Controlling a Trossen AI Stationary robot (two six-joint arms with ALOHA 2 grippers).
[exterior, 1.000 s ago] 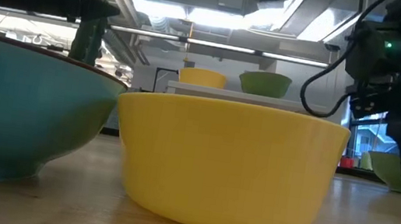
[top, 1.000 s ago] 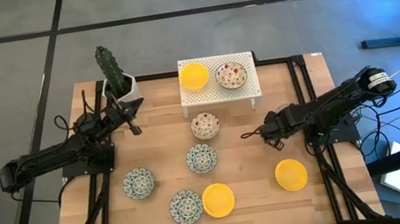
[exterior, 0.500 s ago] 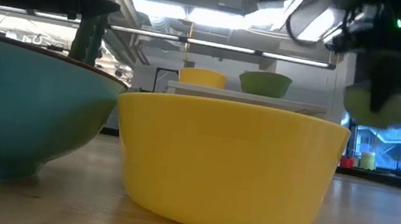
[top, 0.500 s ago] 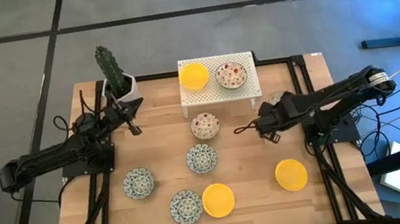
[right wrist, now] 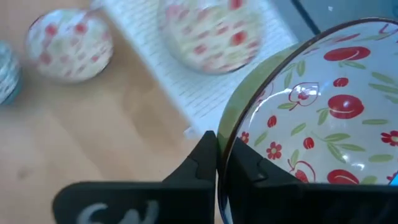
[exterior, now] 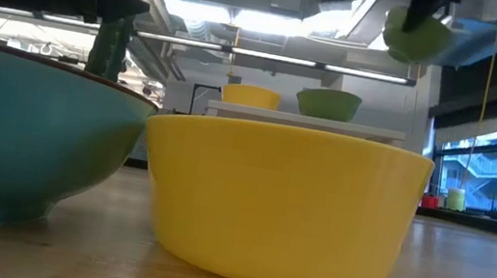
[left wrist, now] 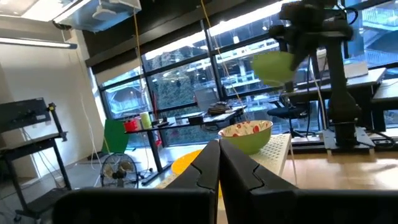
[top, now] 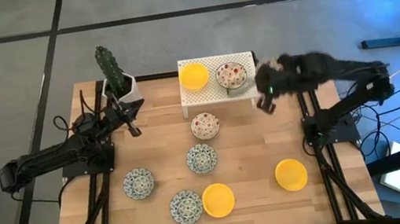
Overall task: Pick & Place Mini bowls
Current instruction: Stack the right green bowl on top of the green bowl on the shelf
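Bowl [right wrist: 323, 118], floral, hard and likely brittle, hangs pinched by its thin rim in the right claw [right wrist: 217, 163]; left claw [left wrist: 219, 163] rests closed, empty.

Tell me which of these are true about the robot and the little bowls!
1. The right gripper holds a red-flowered bowl by its rim. True.
2. Two bowls sit on the white rack. True.
3. The rack's bowls are both yellow. False: one yellow bowl, one floral bowl.
4. The left gripper carries a bowl. False: it is shut and holds nothing, near the cactus pot.
5. Three blue-green patterned bowls rest on the table. True.
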